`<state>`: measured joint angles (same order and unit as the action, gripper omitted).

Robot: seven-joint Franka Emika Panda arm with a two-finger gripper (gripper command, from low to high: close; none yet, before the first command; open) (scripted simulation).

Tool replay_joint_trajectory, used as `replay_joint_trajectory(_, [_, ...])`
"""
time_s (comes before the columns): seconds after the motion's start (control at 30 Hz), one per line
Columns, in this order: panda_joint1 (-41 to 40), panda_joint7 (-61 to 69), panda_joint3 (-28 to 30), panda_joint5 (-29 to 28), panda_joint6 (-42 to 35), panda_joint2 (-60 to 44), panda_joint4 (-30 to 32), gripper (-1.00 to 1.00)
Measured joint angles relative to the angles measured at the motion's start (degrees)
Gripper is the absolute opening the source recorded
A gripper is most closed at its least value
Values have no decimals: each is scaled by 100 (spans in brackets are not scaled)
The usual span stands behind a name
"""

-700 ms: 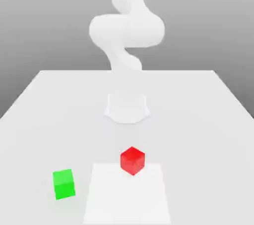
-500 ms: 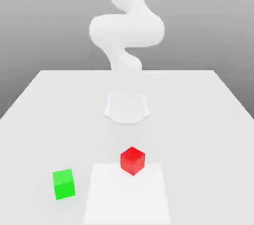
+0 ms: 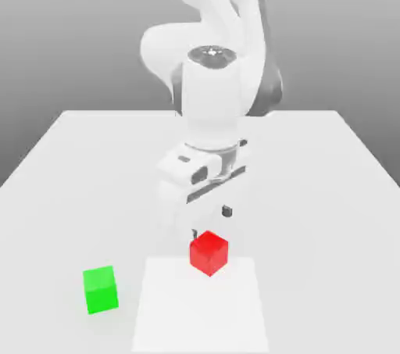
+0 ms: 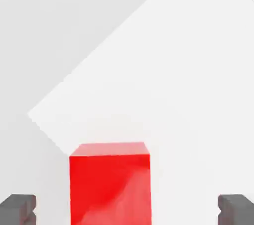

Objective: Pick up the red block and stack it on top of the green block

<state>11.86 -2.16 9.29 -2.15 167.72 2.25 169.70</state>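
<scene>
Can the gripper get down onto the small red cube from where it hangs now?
Probably yes. The gripper hangs just above the small bright red cube, and in the hand view the cube sits between the open jaws with a gap on each side. The small green cube stands well apart.

We find no text, label, brand, number or sign to read on anything here, neither on the arm, the blocks nor the table.
</scene>
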Motion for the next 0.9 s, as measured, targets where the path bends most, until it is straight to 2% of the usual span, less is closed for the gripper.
replay_joint_trajectory(0.17, [-454, 517, -636, 700, 889, -1034, -121, 0])
replay_joint_trajectory(0.2, [-535, 556, -728, 748, 989, -1150, -135, -100])
replay_joint_trajectory(0.43, [-560, 533, -746, 720, 966, -1134, -134, -100])
replay_joint_trajectory(0.57, [-517, 174, -556, 236, 362, -433, -44, -100])
replay_joint_trajectory(0.67, [-593, 76, -593, 80, -156, 171, 44, -100])
replay_joint_trajectory(0.77, [-597, 192, -523, 129, -534, 550, 41, -100])
replay_joint_trajectory(0.9, [-623, 606, -285, 352, -736, 530, -199, -100])
